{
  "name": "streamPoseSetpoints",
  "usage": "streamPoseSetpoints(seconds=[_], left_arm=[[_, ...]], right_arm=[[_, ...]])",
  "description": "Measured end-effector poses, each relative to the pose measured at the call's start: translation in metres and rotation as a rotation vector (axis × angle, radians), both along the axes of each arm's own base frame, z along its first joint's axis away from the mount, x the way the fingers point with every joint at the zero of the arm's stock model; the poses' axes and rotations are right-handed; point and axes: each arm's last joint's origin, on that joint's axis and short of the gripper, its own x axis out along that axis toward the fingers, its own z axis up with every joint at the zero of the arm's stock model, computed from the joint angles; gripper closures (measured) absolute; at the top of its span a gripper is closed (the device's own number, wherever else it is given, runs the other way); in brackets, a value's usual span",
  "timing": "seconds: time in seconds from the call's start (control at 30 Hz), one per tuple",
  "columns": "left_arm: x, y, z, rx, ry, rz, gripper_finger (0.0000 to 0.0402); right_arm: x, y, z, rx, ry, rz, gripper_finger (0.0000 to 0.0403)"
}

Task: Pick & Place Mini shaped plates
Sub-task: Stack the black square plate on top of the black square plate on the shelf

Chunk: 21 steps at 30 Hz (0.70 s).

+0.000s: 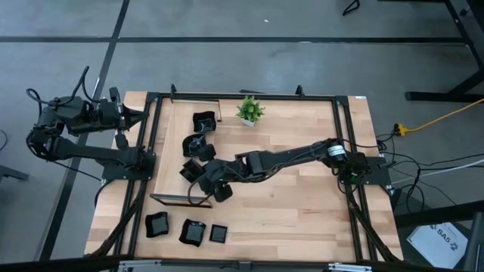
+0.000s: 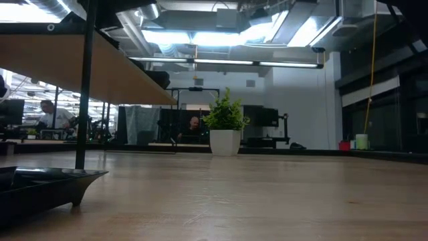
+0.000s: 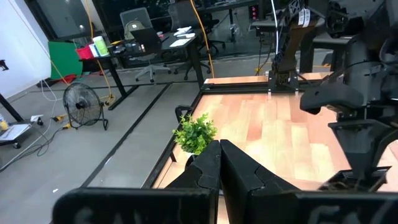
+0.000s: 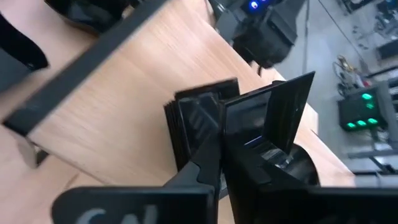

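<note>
1. Three small black plates (image 1: 187,230) lie in a row near the front edge of the tabletop (image 1: 302,204), left of middle, each apart from its neighbours: one rounded, one wavy-rimmed, one square.
2. A loose row of more black plates (image 1: 199,143) stands on a raised wooden shelf at the left of the tabletop. At least four show in the high view; they overlap too much for a sure count.
3. A thin black frame (image 1: 181,199) holds up that shelf.
4. One green potted plant (image 1: 249,110) stands near the back edge, apart from the plates.
5. The right gripper (image 1: 214,183) reaches across the tabletop to the front end of the shelf, just inside its front bar. In the right wrist view its fingers (image 4: 205,165) stand almost together with a square black plate (image 4: 199,115) up against them; whether they have hold of it cannot be told.
6. The left gripper (image 1: 140,115) waits high above the left edge of the tabletop, near the back corner. Its fingers (image 3: 208,168) are pressed together and hold nothing.
7. In the low view one plate (image 2: 47,186) sits at the near left, its rim tilted up.
</note>
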Motion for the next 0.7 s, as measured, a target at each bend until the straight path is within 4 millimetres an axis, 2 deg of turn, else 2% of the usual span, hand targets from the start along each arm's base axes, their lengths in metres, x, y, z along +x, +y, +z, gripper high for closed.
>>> streamPoseSetpoints(seconds=[0.4,0.7], left_arm=[[0.000,0.000,0.000,0.000,0.000,0.000,0.0398],[0.000,0.000,0.000,0.000,0.000,0.000,0.0398]], right_arm=[[0.004,-0.002,-0.007,0.089,-0.006,0.040,0.0375],[0.006,-0.010,-0.008,0.075,-0.003,0.012,0.0375]])
